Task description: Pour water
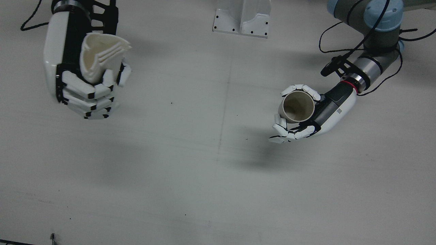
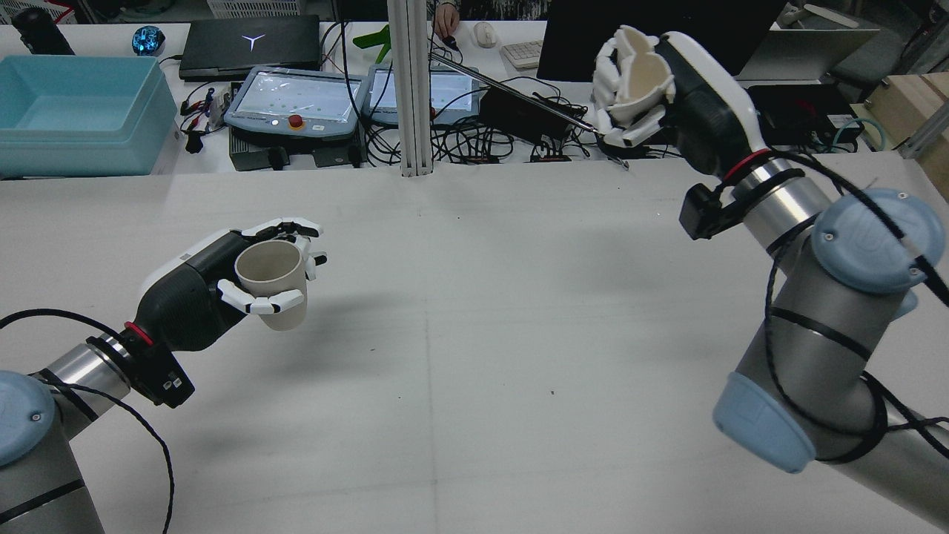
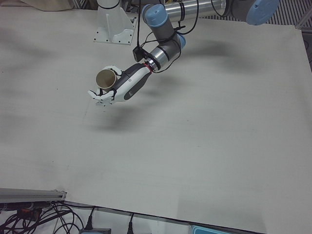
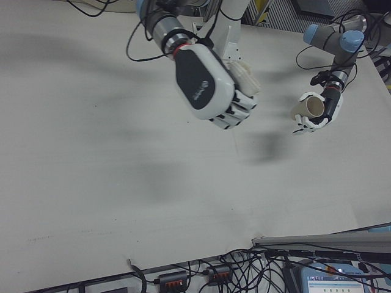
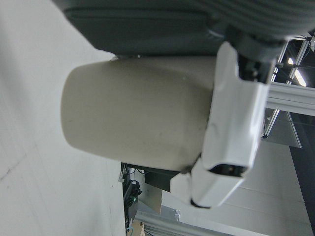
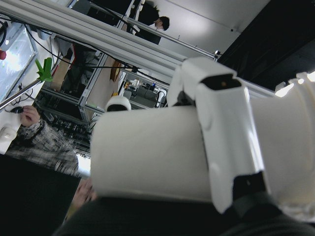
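We see two cups held above the white table (image 2: 474, 371), one in each hand, and well apart from each other. The left hand (image 2: 222, 285) has its fingers (image 1: 304, 89) wrapped round a plain beige round cup (image 2: 273, 280), which stands close to upright with its mouth open to the ceiling; in the front view we look straight into it and its dim inside shows no water that we can make out. That hand hovers low over the table on the robot's left half, the cup's base clear of the surface with a shadow under it.

The right hand (image 2: 652, 81) is raised much higher, out past the far edge of the table in the rear view. Its fingers (image 1: 83, 90) are clenched tightly on a thin white cup (image 1: 98, 56), squeezing the rim out of round into a folded, lobed shape. This crushed cup sits tilted in the grip, its mouth facing upward and somewhat sideways. We cannot tell whether it holds any water.
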